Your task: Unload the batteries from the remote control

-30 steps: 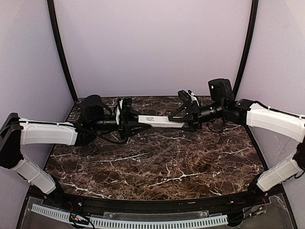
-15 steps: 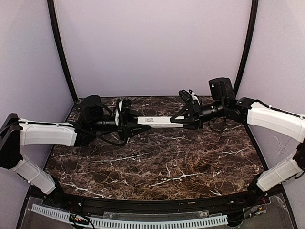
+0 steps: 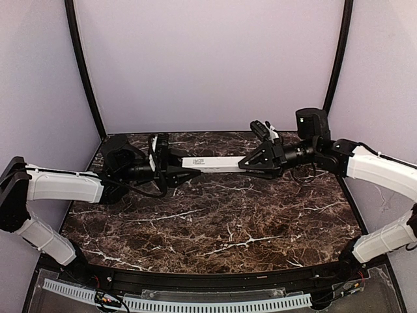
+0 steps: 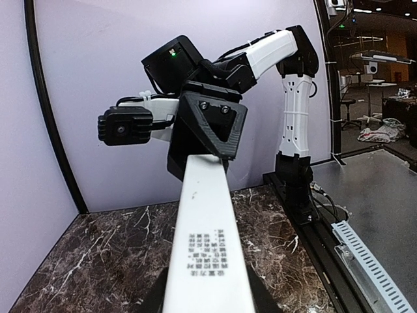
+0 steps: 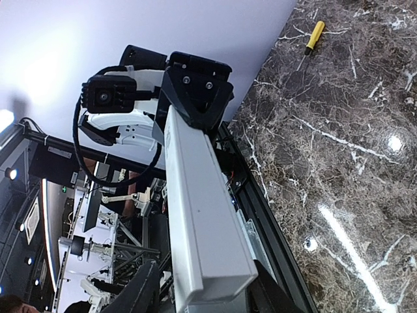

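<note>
The remote control is a slim white bar held level in the air over the back of the table, its small dark label facing up. My left gripper is shut on its left end, and both fingers press its sides in the left wrist view. My right gripper straddles the right end only at the fingertips. In the right wrist view a gap shows between one finger and the remote control, whose plain face shows a long seam. The batteries are hidden.
A yellow-handled stick with a dark tip lies on the marble table near the back wall. Lilac walls close in the back and both sides. A black rail with a white toothed strip runs along the near edge.
The arms have drawn apart. The left gripper carried the remote control slightly left, and the right gripper slid right along it to its very end.
</note>
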